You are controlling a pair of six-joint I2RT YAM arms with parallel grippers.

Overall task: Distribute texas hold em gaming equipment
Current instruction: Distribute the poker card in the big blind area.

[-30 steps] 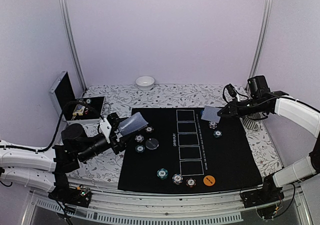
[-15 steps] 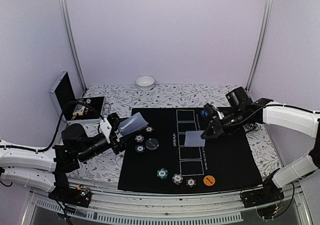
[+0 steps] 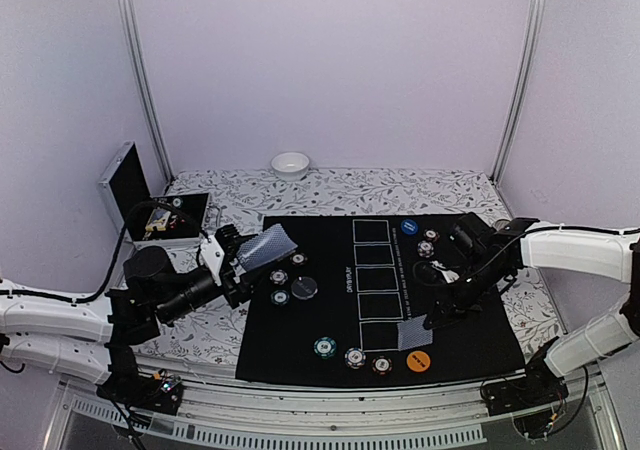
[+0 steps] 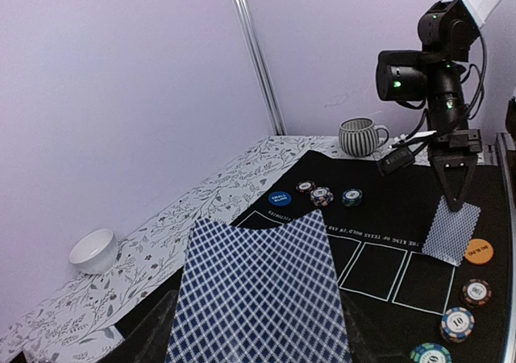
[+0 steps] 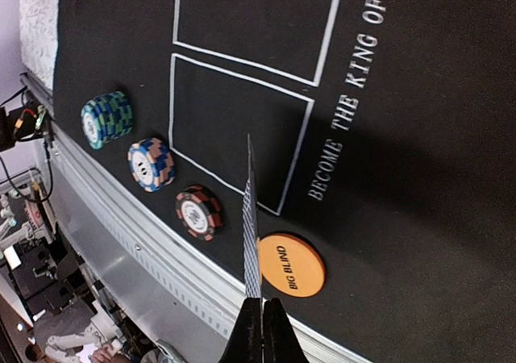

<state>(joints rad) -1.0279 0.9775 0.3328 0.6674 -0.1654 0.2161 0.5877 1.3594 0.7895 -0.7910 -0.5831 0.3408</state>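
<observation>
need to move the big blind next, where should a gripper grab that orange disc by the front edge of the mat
Pinch the orange disc across its rim, coming straight down from above. It lies flat and thin on the mat, so a sideways approach likely finds little to catch. The red chip stands apart, leaving finger room; the card hangs close by.

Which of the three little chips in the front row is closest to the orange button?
The red chip, at the row's right end, beside the orange button. The blue-striped chip is in the middle, the green chip farthest.
</observation>
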